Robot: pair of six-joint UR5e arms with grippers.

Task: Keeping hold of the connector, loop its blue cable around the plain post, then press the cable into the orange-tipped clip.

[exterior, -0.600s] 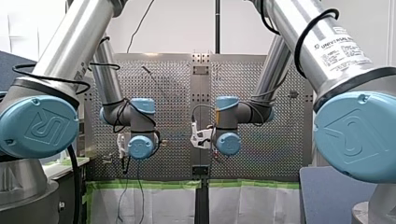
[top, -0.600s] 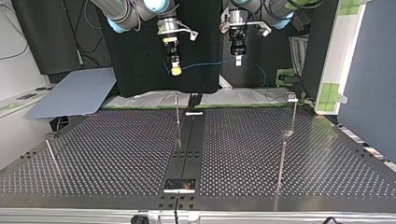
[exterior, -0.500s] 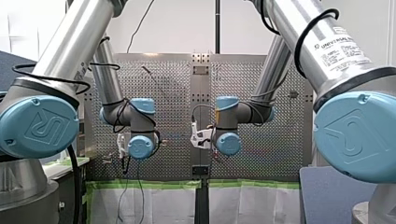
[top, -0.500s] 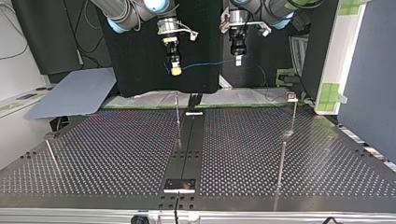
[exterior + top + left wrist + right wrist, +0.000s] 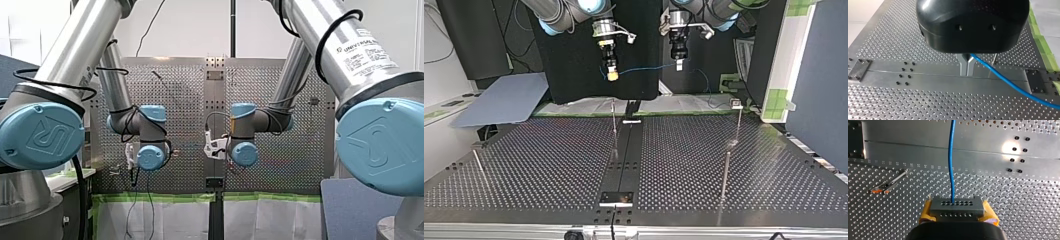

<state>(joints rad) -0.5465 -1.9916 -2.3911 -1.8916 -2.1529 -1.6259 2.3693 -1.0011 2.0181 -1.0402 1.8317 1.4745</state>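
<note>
My right gripper point(image 5: 957, 216) is shut on the grey connector point(image 5: 957, 208), its yellow pads on either side. The blue cable point(image 5: 951, 160) leaves the connector and runs straight ahead over the table. My left gripper point(image 5: 967, 73) is shut on the blue cable point(image 5: 1008, 85), which trails off to one side of the metal fingers. In the top view both grippers hang high above the table, my right gripper point(image 5: 612, 75) at the left and my left gripper point(image 5: 679, 64) at the right, with the cable point(image 5: 644, 68) strung between them. An orange-tipped clip point(image 5: 885, 187) stands on the table beside my right gripper.
A thin post point(image 5: 614, 125) stands near the middle of the perforated table point(image 5: 549, 165). Two more posts point(image 5: 725, 172) point(image 5: 738, 120) rise at the top view's right and one point(image 5: 479, 167) at its left. A dark centre strip point(image 5: 624, 160) runs toward the near edge.
</note>
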